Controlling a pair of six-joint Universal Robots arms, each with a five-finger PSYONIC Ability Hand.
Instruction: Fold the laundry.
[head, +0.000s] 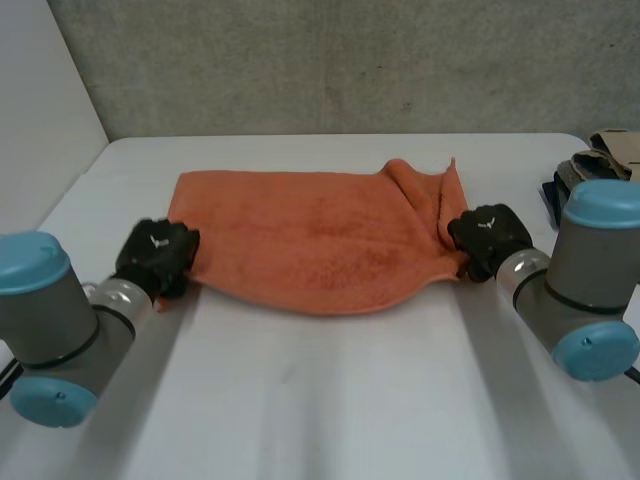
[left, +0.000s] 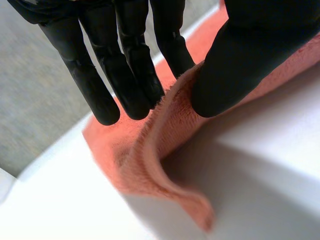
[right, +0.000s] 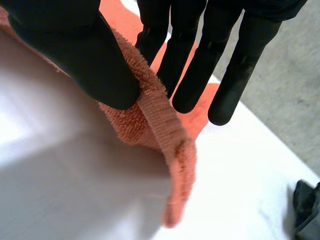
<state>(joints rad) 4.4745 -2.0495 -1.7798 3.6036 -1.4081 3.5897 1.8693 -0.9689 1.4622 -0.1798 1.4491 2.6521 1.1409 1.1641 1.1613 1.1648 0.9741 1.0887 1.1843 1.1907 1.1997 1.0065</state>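
You have both hands pinching the orange terry-cloth towel (head: 310, 235) spread on the white table (head: 330, 400).
Your left hand (head: 155, 255) nips the towel's near left corner between thumb and straight fingers. Your right hand (head: 488, 235) nips the right edge likewise, where the cloth bunches and lifts. The middle lies flat between them.

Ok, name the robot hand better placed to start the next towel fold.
Left, probably. Both robot hands pinch a near corner, but the left robot hand holds the towel where it lies flat; the right robot hand holds a rumpled end.
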